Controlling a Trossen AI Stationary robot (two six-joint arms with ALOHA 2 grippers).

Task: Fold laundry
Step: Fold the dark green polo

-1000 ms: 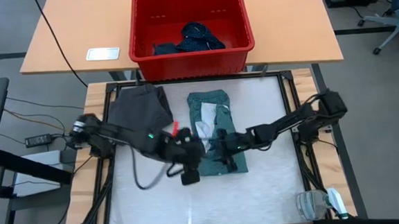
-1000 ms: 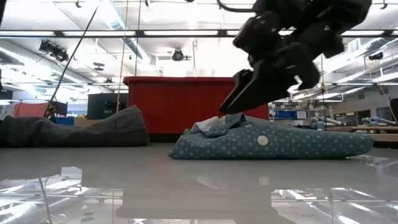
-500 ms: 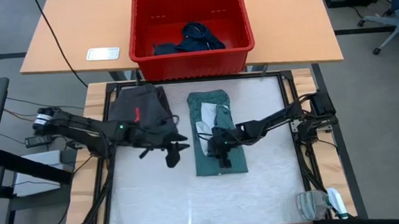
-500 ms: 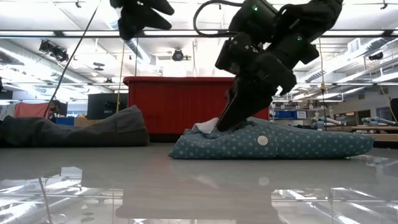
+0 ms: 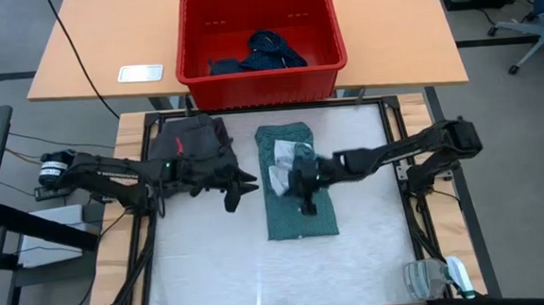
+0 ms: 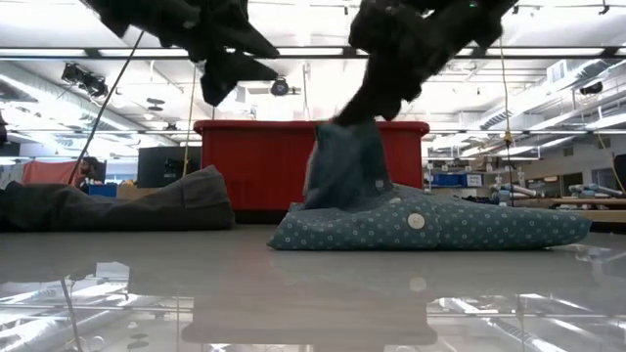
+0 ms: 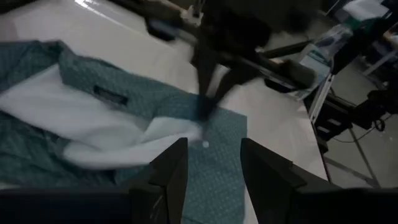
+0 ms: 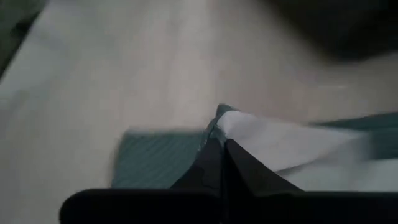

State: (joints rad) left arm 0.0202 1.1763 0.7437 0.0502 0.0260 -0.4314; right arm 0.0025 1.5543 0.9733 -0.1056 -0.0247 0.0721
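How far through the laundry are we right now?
Done: the grey piece lies folded at the table's back left. In hand: the right gripper is shut on a flap of the teal shirt, lifting it off the folded body; the left gripper hangs open beside it. Left: dark garments in the red basket.

Since a second ago, the right gripper point(image 5: 301, 174) has been closed on a flap of the teal shirt point(image 5: 299, 208) and raised, lifting the cloth, while the left gripper point(image 5: 239, 185) has been drawn back off the shirt.
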